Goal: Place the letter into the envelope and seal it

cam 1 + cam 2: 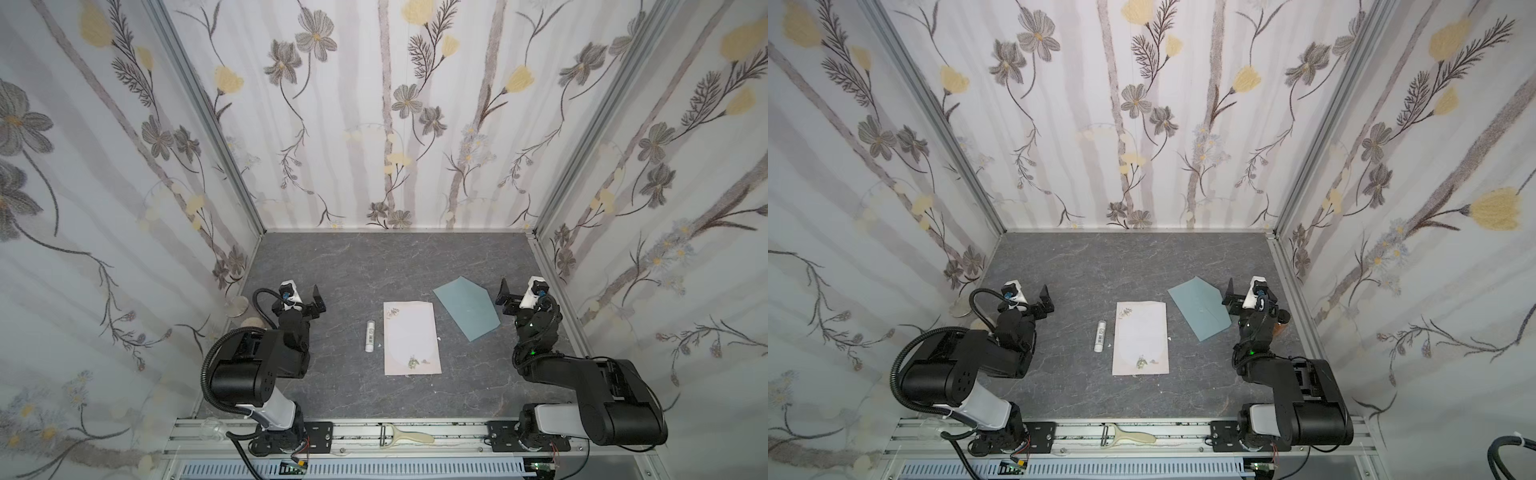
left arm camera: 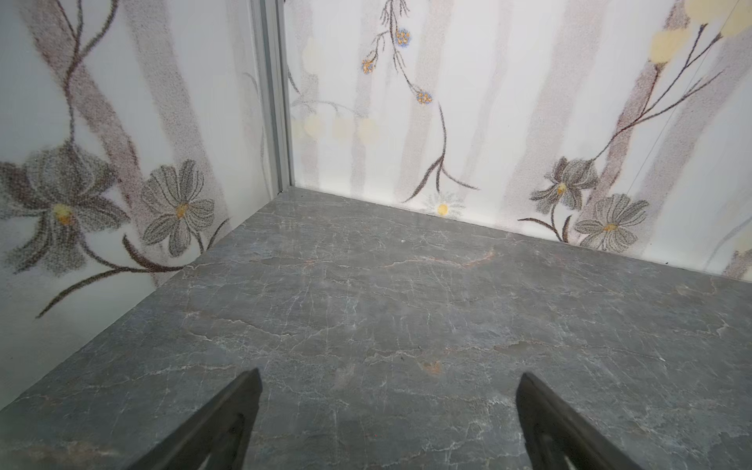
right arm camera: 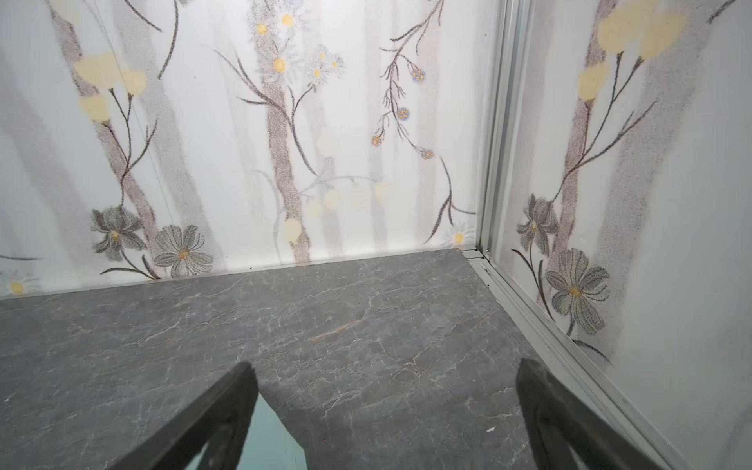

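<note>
Left: black left pincer (image 1: 318, 302) spread wide, empty. Then small white glue stick (image 1: 369, 336), just beside flat pale pinkish paper letter (image 1: 411, 338), centre. Right and farther: dusty blue-grey pointed-flap paper envelope (image 1: 466, 307); black right pincer (image 1: 508, 300) agape, empty, alongside. Nothing started; likely next, lifting a thin letter edge. Envelope's opening indiscernible.

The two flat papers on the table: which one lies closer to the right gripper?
The blue-grey envelope, right beside the right gripper; the pale letter lies further away, in the middle.
</note>
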{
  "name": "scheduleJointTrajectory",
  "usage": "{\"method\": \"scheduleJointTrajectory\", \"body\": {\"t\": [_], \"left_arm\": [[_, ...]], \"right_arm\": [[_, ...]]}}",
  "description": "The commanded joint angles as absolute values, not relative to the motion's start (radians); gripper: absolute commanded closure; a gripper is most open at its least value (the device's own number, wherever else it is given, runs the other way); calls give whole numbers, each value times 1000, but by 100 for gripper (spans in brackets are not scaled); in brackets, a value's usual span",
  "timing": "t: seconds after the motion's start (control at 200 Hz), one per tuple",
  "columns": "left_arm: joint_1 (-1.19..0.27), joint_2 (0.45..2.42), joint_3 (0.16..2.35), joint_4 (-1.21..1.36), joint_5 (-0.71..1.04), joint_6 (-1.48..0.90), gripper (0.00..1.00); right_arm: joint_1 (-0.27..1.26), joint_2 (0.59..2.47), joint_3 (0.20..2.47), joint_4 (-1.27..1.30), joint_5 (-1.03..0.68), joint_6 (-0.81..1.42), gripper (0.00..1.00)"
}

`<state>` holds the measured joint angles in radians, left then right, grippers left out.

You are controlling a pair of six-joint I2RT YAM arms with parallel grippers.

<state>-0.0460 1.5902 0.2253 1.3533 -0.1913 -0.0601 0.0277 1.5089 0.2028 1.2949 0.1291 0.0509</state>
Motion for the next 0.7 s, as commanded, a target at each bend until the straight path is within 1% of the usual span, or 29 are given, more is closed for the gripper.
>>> {"method": "scheduleJointTrajectory", "body": {"t": [0.0,0.695], "left_arm": [[-45,1587,232,1362,-202,-69,0],[-44,1588,232,1362,-201,-68,0]], "right_arm": [[28,1511,206,1304,101,30,0],[25,1513,211,1296,95,33,0]]}}
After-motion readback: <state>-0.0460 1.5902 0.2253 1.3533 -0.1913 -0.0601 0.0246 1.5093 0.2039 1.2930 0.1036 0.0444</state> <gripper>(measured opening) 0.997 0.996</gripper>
